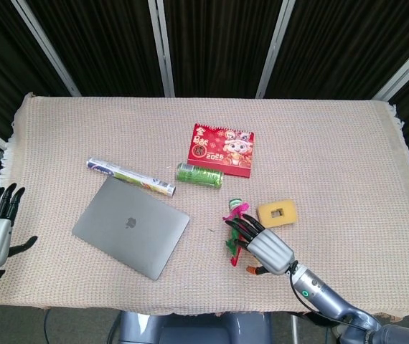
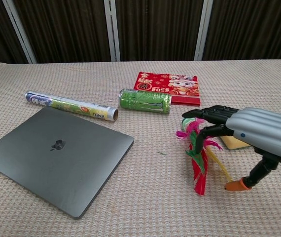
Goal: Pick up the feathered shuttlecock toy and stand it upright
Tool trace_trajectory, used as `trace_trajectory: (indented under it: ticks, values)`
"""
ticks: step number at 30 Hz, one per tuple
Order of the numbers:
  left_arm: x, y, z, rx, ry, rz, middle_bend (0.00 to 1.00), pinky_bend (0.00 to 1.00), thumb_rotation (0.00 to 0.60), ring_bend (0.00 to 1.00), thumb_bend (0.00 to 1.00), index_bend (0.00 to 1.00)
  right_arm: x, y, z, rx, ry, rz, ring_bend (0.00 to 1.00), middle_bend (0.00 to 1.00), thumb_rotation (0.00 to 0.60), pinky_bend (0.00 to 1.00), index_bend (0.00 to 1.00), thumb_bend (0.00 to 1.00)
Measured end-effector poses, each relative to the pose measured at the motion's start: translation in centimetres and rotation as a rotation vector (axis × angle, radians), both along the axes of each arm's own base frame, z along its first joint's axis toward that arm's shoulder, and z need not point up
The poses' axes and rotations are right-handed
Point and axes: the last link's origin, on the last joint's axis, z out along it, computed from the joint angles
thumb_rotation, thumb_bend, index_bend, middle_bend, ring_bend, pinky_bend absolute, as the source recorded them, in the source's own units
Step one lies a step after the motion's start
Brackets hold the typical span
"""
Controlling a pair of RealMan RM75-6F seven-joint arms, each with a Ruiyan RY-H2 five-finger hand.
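Cloth-covered counter [image 1: 348, 158] carries the shuttlecock toy [image 2: 196, 158], lying flat under the right robot hand [image 2: 251, 132]. Fingers spread, grasping nothing; gripping, lifting and standing remain.

Head cam is looking steeply down from high above the near edge of the table [image 1: 348, 143], taking in the whole top w/ the laptop [image 1: 130, 226] left of centre. Chest cam is sitting low & close, facing the back curtains. Both are sharing the laptop [image 2: 52, 153] & items right of it.
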Motion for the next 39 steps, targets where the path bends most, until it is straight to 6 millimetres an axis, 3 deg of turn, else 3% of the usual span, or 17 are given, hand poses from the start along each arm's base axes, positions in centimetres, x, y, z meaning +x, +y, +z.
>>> trace_trajectory:
  ticks: [16, 27, 39]
  values:
    - [-0.2, 0.5, -0.1, 0.006, 0.01, 0.023, 0.0, 0.0, 0.6, 0.0, 0.04, 0.0, 0.6, -2.3, -1.7, 0.038, 0.025, 0.015, 0.0, 0.0, 0.6, 0.0, 0.38, 0.13]
    - [-0.5, 1.0, -0.5, 0.003, 0.018, 0.048, 0.0, 0.0, 0.6, 0.0, 0.04, 0.0, 0.8, -4.1, -3.2, 0.057, 0.034, 0.016, 0.0, 0.0, 0.6, 0.0, 0.5, 0.25]
    - [-1.0, 1.5, -0.4, 0.011, 0.019, 0.075, 0.0, 0.0, 0.6, 0.0, 0.04, 0.0, 1.7, -5.8, -3.9, 0.028, 0.101, 0.095, 0.0, 0.0, 0.6, 0.0, 0.56, 0.27]
